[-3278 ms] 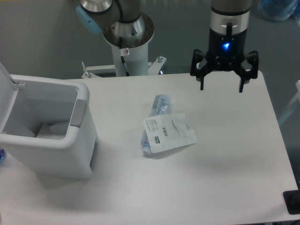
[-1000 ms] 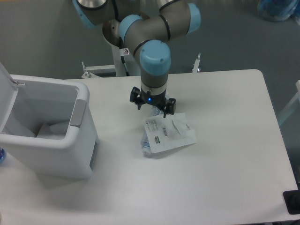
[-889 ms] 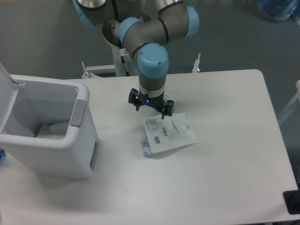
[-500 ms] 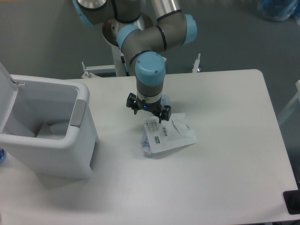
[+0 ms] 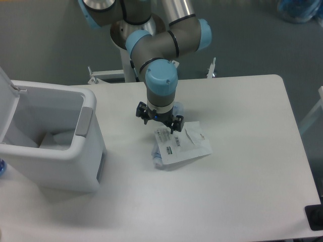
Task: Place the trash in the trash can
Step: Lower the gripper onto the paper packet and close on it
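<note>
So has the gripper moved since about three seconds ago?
Yes. The gripper has swung from the table's far right corner leftward and down toward the trash can, now hovering open over the pouch.

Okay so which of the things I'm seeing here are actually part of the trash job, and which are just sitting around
Part of the job:
- white pouch
- clear bottle, mostly under the pouch
- trash can, lid open
- gripper, open, over the bottle's top end

Just there:
- table
- black object at the table's right front corner
- robot base
</note>
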Controlling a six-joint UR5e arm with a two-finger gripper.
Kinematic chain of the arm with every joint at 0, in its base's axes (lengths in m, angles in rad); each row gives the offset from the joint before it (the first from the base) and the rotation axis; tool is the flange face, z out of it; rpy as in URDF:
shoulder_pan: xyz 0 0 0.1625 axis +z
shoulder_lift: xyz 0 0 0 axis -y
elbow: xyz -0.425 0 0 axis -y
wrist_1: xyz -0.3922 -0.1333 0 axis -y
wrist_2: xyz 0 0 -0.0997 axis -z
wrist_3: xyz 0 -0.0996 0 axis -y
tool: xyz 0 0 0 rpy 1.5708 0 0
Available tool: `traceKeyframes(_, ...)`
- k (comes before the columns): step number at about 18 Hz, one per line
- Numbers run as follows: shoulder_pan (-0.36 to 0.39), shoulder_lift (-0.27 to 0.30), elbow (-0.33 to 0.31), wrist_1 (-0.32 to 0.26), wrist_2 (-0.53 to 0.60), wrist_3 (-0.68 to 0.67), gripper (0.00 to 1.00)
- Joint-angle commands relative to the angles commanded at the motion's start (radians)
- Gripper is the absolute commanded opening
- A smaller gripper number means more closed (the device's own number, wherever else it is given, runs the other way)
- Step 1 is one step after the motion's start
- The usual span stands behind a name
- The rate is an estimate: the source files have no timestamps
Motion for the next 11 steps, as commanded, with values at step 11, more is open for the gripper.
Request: traceKeyframes(11,-0.006,-0.023,0.008,0.000,0.018,0.000,1.00)
